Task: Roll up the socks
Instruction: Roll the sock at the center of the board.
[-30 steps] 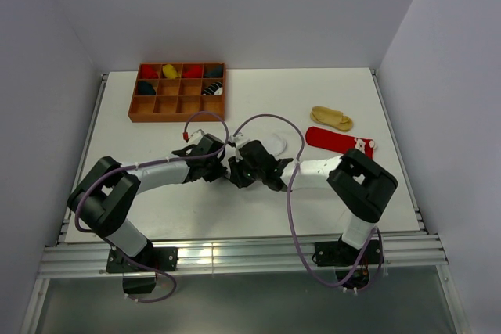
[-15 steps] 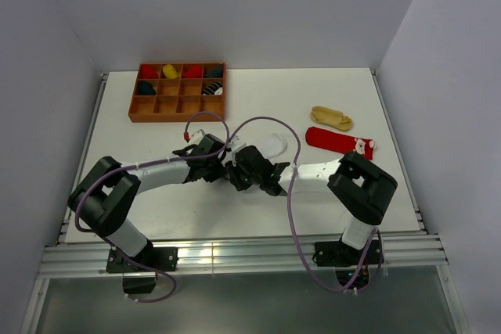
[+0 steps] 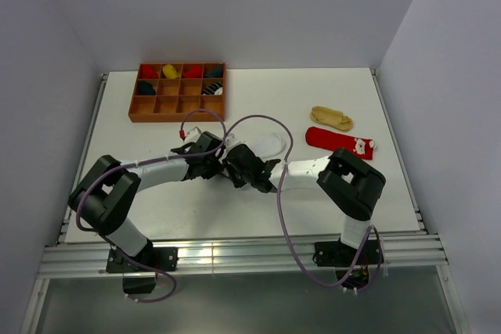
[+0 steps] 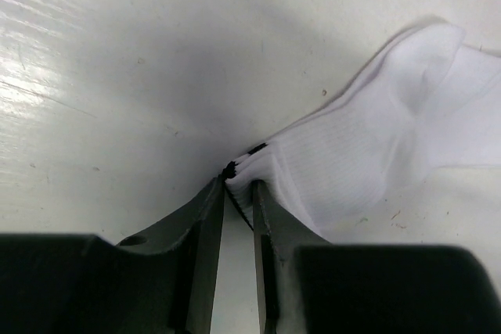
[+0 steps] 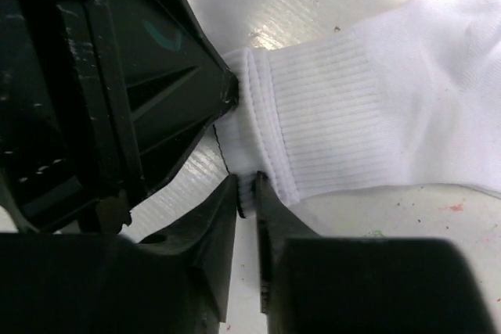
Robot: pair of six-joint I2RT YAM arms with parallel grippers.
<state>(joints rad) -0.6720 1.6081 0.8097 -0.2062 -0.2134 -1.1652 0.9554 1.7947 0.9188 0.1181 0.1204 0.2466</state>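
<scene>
Seeing wooden tray (image 3: 177, 119) back-left on bench (image 3: 313, 87), same spot as in the earlier frames. Mid-bench, got left claw (image 4: 239, 192) pinched tight on the black-striped cuff edge of white sock (image 4: 344, 154), roughly where it sat a second ago. Just beside it, right claw (image 5: 246, 187) nipped onto the same cuff, shifted left versus a second ago, elbow pulled in with it. Slightly more of white sock showing from overhead than before, rest of it lying flat to the right of both claws. Further right, tan-yellow sock (image 3: 331, 119) and, just nearer, red sock (image 3: 338, 141) with white pattern at its right end, both unmoved, well apart from the claws.
</scene>
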